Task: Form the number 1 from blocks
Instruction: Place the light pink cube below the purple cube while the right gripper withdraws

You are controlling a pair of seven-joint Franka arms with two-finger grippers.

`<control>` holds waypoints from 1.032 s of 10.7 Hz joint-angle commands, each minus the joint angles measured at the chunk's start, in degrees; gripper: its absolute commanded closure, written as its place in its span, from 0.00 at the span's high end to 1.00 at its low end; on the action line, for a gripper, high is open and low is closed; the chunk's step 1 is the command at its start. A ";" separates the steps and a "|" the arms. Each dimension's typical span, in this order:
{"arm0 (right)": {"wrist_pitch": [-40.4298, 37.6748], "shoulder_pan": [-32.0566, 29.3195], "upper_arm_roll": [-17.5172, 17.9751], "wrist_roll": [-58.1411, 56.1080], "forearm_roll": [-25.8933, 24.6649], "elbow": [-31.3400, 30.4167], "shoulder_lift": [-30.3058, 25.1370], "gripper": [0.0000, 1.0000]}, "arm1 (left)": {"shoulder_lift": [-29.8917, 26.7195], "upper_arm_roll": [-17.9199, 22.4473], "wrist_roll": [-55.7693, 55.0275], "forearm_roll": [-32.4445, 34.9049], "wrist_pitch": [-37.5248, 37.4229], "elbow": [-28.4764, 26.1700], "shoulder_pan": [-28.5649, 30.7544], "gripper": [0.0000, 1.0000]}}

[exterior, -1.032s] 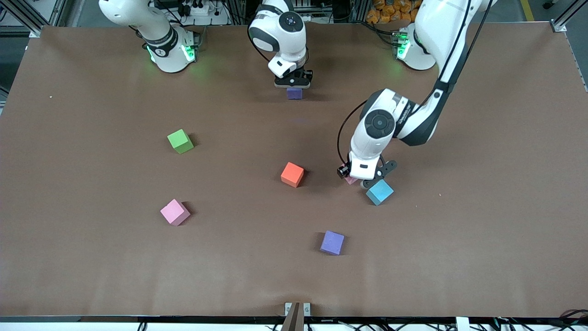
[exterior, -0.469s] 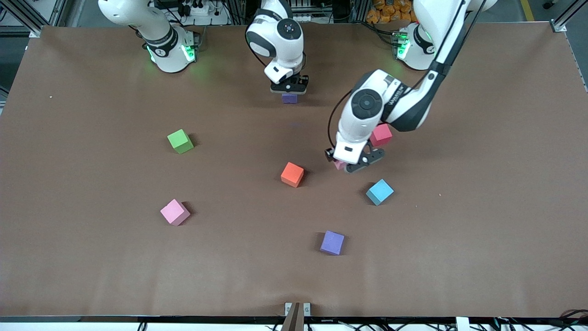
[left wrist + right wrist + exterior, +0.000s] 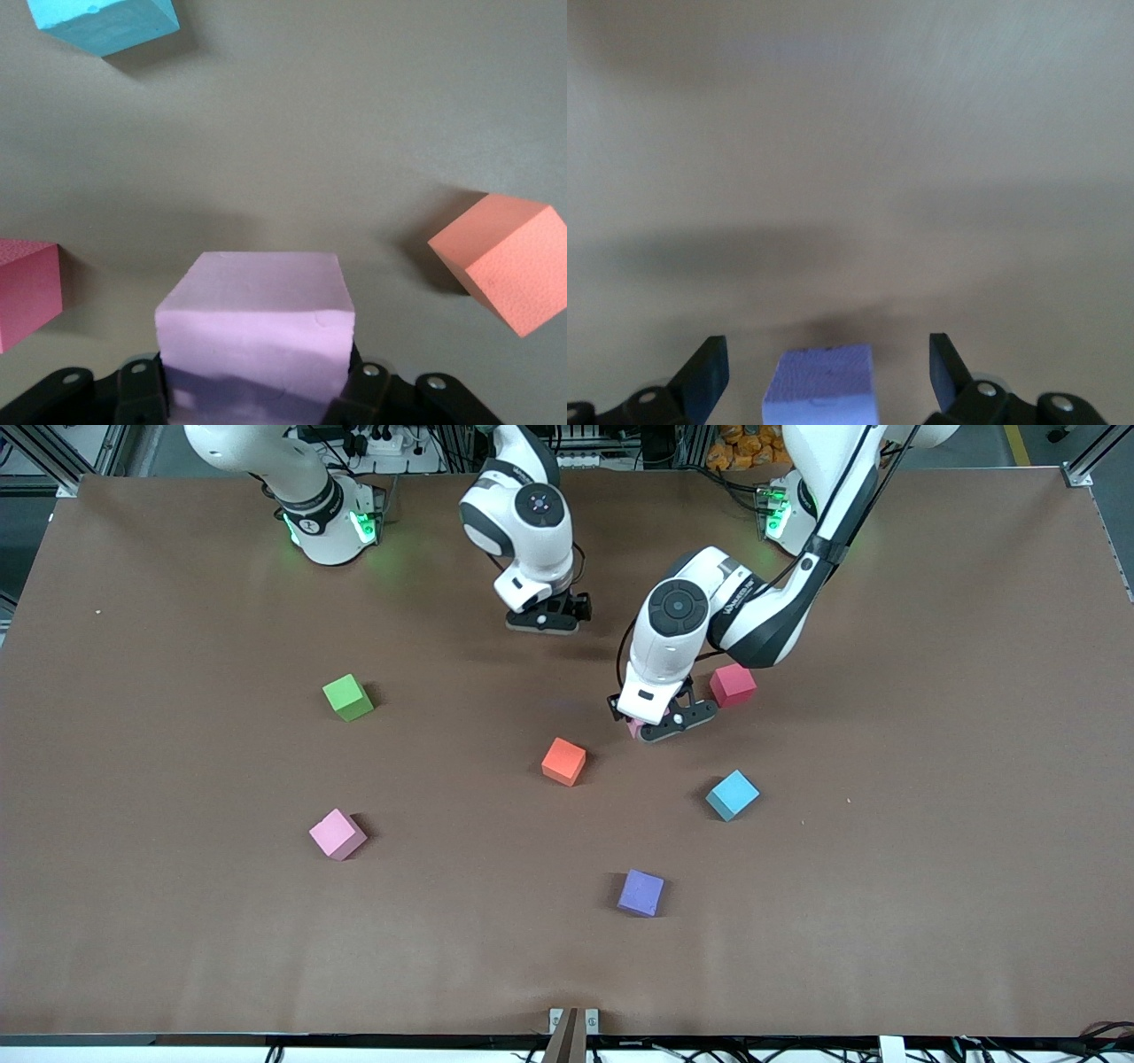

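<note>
Left tool [image 3: 653,724] grips a light pink block [image 3: 256,332] (right tool [image 3: 824,372] spread over a purple block [image 3: 822,387]).

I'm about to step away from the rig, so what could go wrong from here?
The left end effector carries a light pink foam cube between the deep pink-red foam cube and the orange foam cube; lowering off-line could nudge either. The right end effector is open around a purple foam cube; its fingers might shift it.

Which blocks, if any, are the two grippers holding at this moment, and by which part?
The left gripper holds a light pink block by two facing sides. The right gripper is open astride a purple block, holding nothing.
</note>
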 commanded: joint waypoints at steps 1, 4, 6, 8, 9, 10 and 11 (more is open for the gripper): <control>-5.89 -7.09 0.62 -6.67 0.30 -0.73 -6.80 1.00 | 0.15 0.04 0.80 1.71 0.27 -0.16 -0.73 0.00; -9.78 -18.24 0.62 -15.46 -0.83 2.96 -6.73 1.00 | 1.47 0.04 1.77 2.07 0.54 0.71 -5.01 0.00; -9.60 -25.98 0.62 -24.67 -2.15 3.93 -6.20 1.00 | 3.05 0.04 1.69 3.90 0.54 2.99 -9.23 0.00; -9.43 -33.46 0.62 -35.05 -5.13 5.51 -4.63 1.00 | 4.46 0.13 0.98 4.00 0.62 3.79 -13.97 0.00; -9.16 -35.84 0.62 -36.04 -5.84 6.82 -3.23 1.00 | 5.16 0.13 0.98 4.18 0.97 3.79 -16.09 0.00; -9.16 -37.51 0.71 -36.05 -5.94 8.84 -1.47 1.00 | 5.69 0.13 1.42 4.44 1.85 3.79 -16.72 0.00; -9.16 -37.62 0.71 -35.53 -5.94 10.86 0.29 1.00 | 6.56 0.13 1.68 5.66 1.94 3.97 -17.07 0.00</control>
